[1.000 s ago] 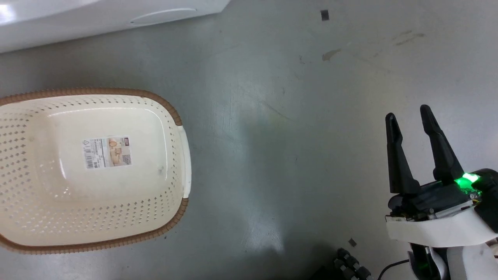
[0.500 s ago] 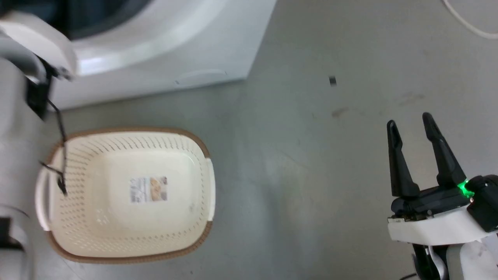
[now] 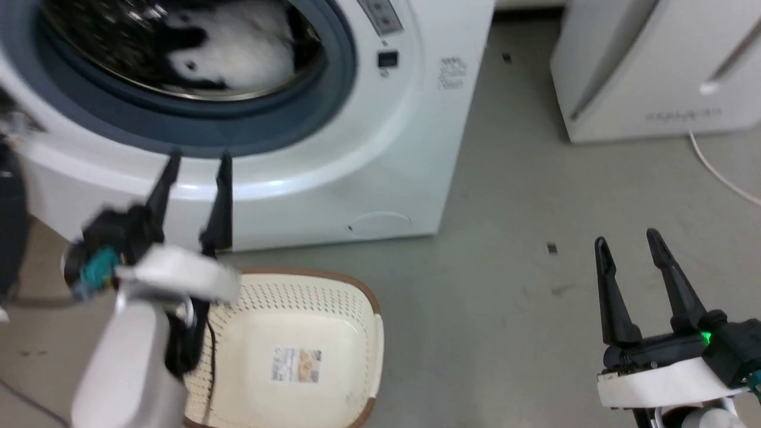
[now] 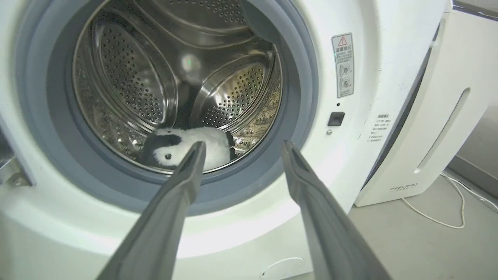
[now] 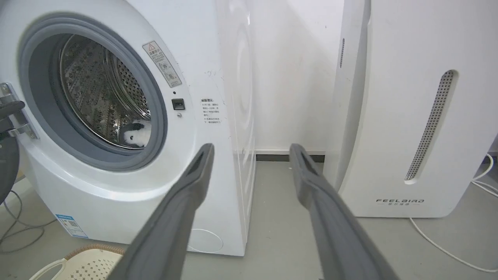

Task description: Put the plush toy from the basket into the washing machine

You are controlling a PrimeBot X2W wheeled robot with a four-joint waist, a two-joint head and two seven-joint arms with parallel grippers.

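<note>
Plush toy (image 4: 212, 142) lies inside the washing machine (image 3: 386, 154), low in the shiny drum (image 4: 128, 77). I see it best in my left wrist view. My head view adds the basket (image 3: 309, 294) at the bottom of the frame, its paper label (image 3: 296, 364) showing. My left end effector (image 3: 199, 159) and right end effector (image 3: 626, 238) are both spread wide, grasping nothing.
</note>
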